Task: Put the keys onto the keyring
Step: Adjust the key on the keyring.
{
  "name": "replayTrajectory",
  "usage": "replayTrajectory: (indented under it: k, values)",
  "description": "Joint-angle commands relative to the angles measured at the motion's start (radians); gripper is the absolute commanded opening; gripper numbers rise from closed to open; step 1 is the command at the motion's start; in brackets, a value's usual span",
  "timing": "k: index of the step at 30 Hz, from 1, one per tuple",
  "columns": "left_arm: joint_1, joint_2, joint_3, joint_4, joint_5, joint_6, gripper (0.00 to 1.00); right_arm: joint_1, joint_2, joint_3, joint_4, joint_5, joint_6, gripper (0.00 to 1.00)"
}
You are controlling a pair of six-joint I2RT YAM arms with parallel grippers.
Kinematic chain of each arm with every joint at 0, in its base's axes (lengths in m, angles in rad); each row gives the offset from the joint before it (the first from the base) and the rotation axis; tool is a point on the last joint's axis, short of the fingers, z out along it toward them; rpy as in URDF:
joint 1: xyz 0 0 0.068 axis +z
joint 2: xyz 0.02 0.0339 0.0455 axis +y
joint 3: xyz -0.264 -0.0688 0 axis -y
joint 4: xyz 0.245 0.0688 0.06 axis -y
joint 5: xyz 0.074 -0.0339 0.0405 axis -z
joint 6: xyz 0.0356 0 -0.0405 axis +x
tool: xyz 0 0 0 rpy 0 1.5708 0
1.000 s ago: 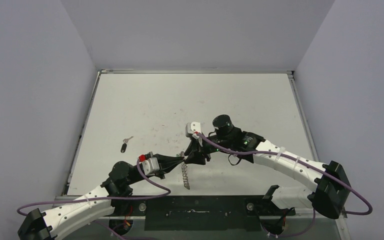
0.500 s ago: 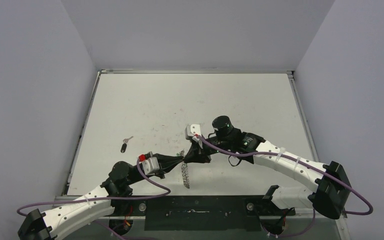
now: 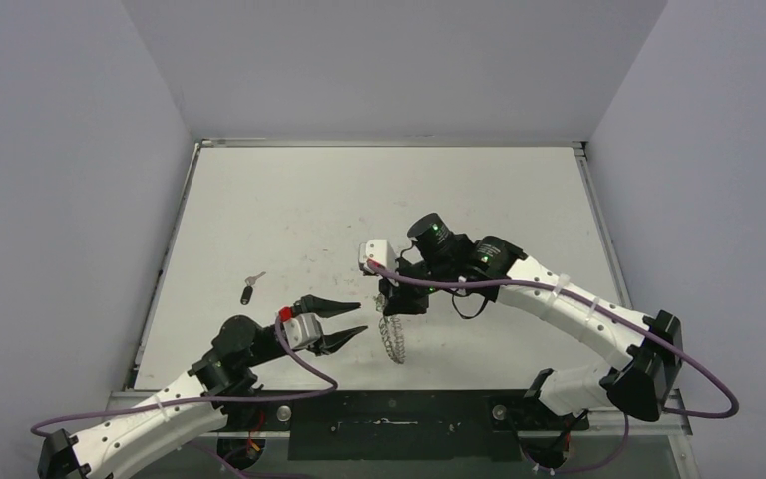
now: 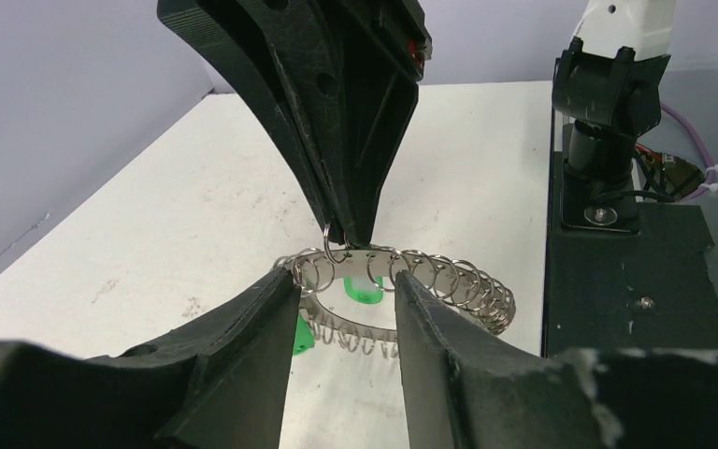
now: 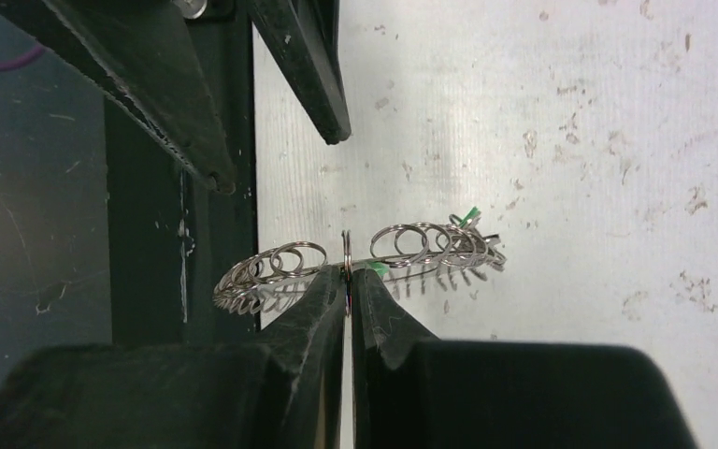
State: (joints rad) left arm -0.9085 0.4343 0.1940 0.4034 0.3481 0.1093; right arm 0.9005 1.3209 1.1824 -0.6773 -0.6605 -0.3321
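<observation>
Item 1, my right pincer [image 5: 348, 279]: pressed together on one small loop of the scalloped rim of the keyring [image 5: 271, 267]. The hoop hangs from that grip over the near part of the bench [image 3: 359, 200].

Item 2, my left pincer [image 3: 361, 317]: spread, holding nothing, tips just beside the hoop on its left, apart from it.

Item 3, green-headed key [image 4: 363, 290]: at the hoop, right under my right pincer's tips. I cannot tell whether it is threaded on.

Item 4, black-headed key [image 3: 246, 295]: lying on the bench, well left of both pincers.

Item 5, silver key [image 3: 255, 278]: just beside the black one.
</observation>
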Motion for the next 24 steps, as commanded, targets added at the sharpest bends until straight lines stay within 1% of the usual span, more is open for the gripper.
replayTrajectory:
  k: [1,5,11,17,20,24]
  values:
    - [0.0,0.001,0.077,-0.118,-0.006,0.051,0.41,0.039,0.06,0.125,-0.196,0.119,-0.045,0.0]
    - [-0.001,0.037,0.089,-0.111,0.004,0.055,0.43,0.065,0.121,0.205,-0.279,0.136,-0.043,0.0]
    - [-0.002,0.137,0.086,-0.006,0.039,0.035,0.44,0.091,0.189,0.278,-0.333,0.147,-0.005,0.0]
    - [-0.003,0.226,0.088,0.069,0.091,0.023,0.36,0.11,0.214,0.287,-0.32,0.144,0.024,0.0]
    - [-0.003,0.253,0.08,0.116,0.099,0.012,0.28,0.116,0.225,0.293,-0.317,0.143,0.028,0.0]
    - [-0.003,0.275,0.079,0.133,0.102,0.009,0.18,0.123,0.235,0.303,-0.319,0.142,0.03,0.0]
